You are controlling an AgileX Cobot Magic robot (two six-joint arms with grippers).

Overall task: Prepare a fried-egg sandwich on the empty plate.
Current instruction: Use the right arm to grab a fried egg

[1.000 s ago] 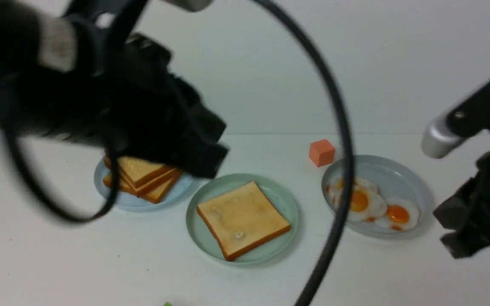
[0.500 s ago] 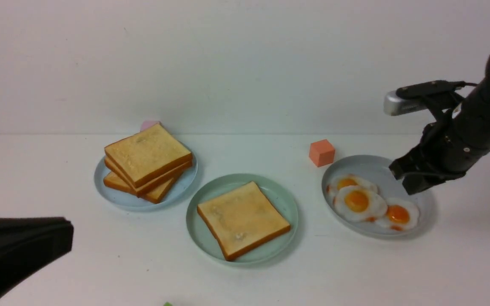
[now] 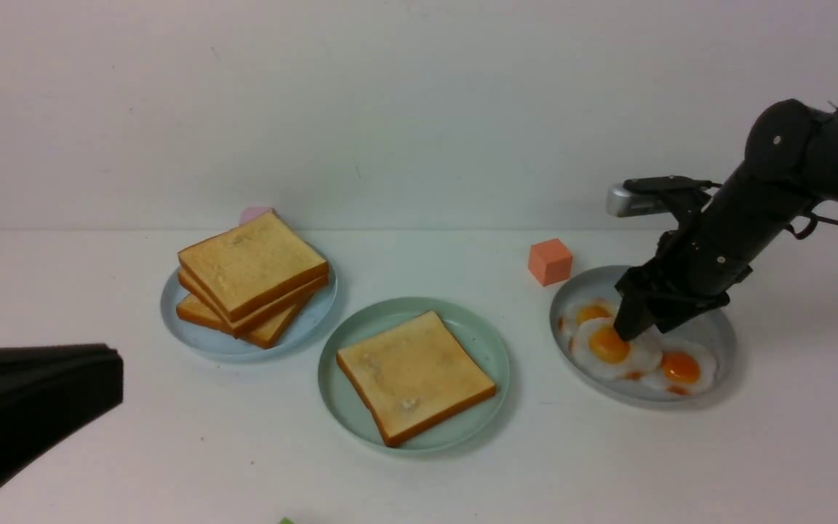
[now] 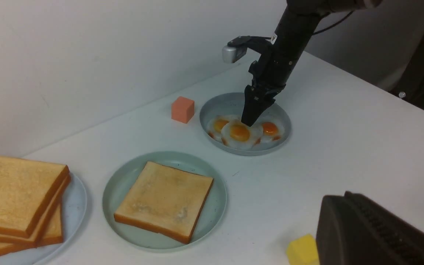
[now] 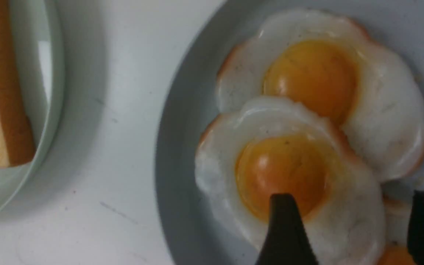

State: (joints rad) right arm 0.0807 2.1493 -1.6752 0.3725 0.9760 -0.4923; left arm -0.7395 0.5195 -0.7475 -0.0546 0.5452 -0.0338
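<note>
The mint-green plate (image 3: pixel 484 342) holds one toast slice (image 3: pixel 415 375); it also shows in the left wrist view (image 4: pixel 164 200). A grey plate (image 3: pixel 713 327) holds three fried eggs. My right gripper (image 3: pixel 626 335) is open and points down onto the top egg (image 3: pixel 612 348). In the right wrist view its fingertips (image 5: pixel 283 221) stand on either side of the egg's white beside the yolk (image 5: pixel 282 173). My left gripper (image 4: pixel 344 221) is shut and empty, high at the front left (image 3: pixel 62 397).
A pile of toast slices (image 3: pixel 252 273) sits on a pale blue plate (image 3: pixel 317 320) at the left. An orange cube (image 3: pixel 550 260) stands behind the grey plate. A yellow cube (image 4: pixel 302 250) lies by my left gripper. A pink thing (image 3: pixel 255 213) peeks out behind the pile.
My left arm has swung away from the toast pile to the front left. My right arm has moved left and down, onto the eggs.
</note>
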